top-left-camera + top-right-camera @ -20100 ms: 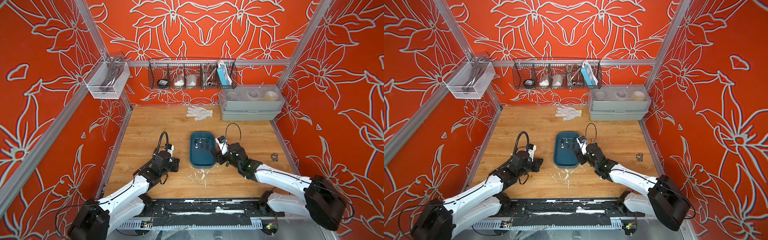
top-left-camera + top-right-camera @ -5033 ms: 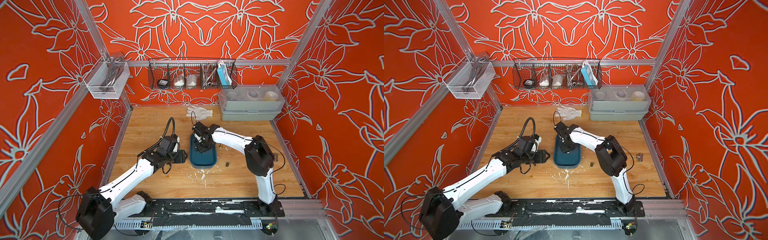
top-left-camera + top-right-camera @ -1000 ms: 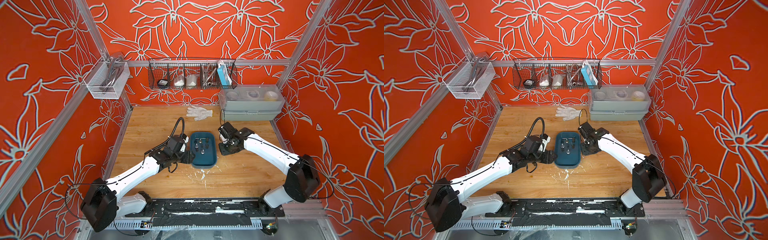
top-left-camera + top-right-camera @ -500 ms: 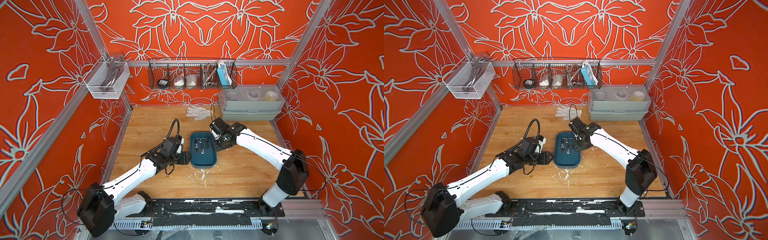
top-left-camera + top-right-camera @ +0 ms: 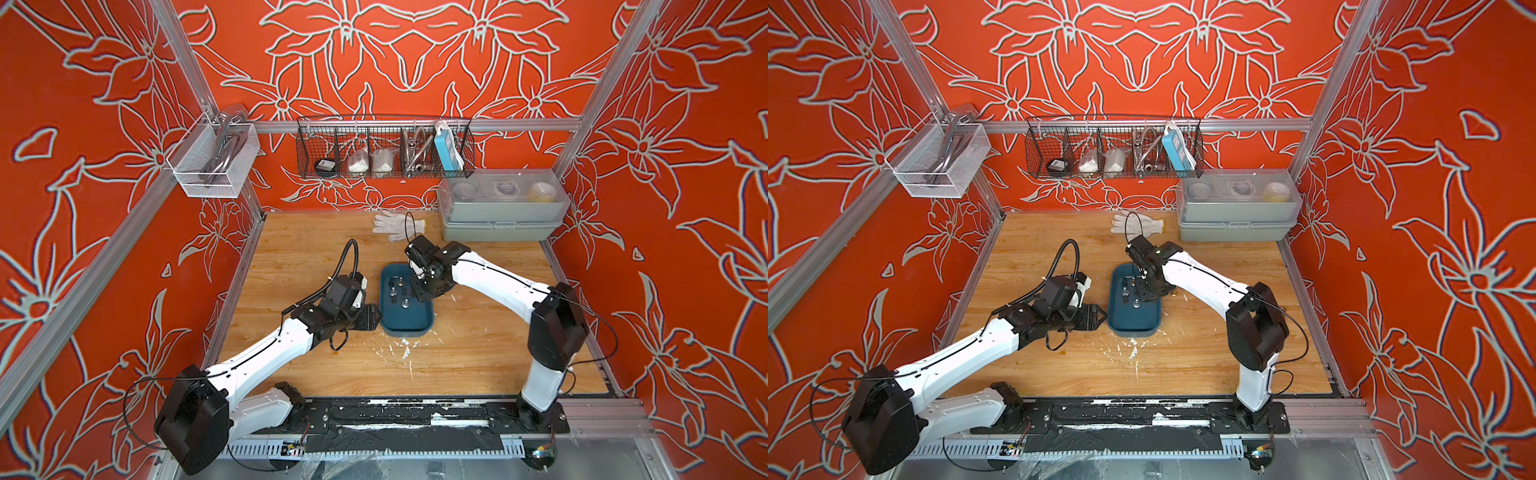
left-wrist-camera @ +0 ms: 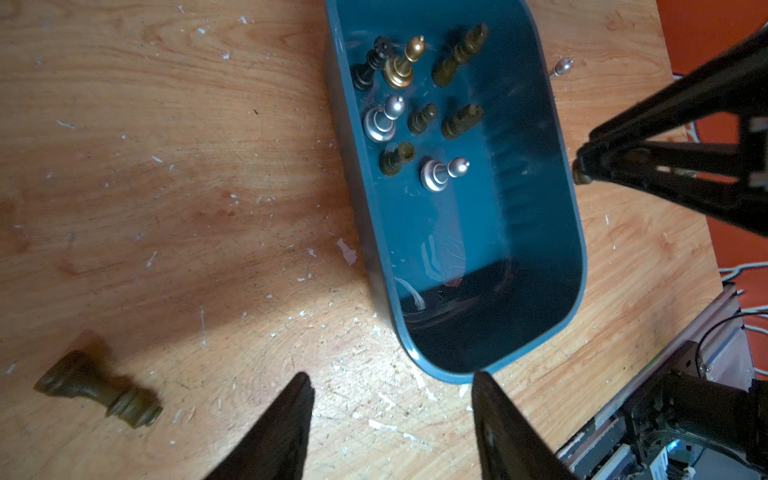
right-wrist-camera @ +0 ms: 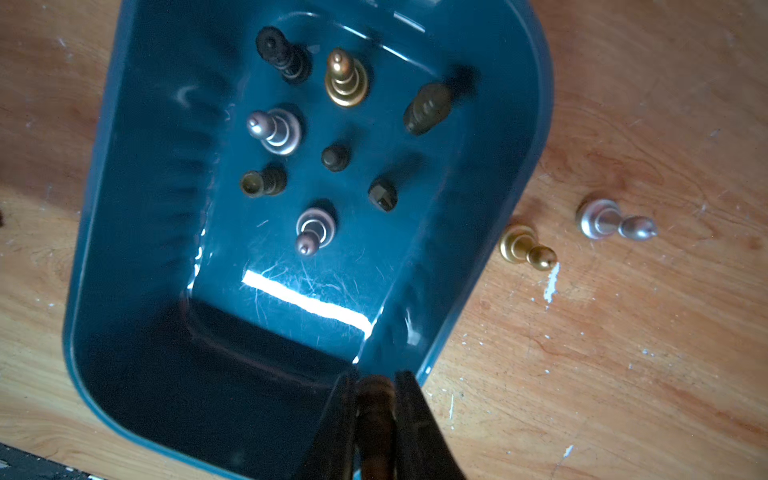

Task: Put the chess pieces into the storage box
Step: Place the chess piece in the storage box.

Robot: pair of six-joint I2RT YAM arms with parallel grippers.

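The storage box (image 5: 407, 331) sits in the middle of the wooden table (image 5: 478, 357) in both top views. Its long side runs from 12 o'clock to 6 o'clock. Eight chess pieces (image 7: 345, 79) stand in its 12 o'clock half with their tops pointing up: one gold, two silver and five dark.

We see the right claw (image 7: 376, 388) over the box's rim at about 3 o'clock. Its jaws are pinched tight on a brown piece (image 7: 374, 419), which hangs above the rim. On the table at 3 o'clock, just beside the box, a gold piece (image 7: 525, 249) and a silver piece (image 7: 615, 224) stand upright, near each other but not touching.

The left claw (image 6: 390, 378) hovers above the table at about 8 o'clock, just beside the box's corner. Its jaws are spread wide with nothing in them. In the left wrist view a dark olive piece (image 6: 97, 388) lies on its side on the wood, well apart from the box.
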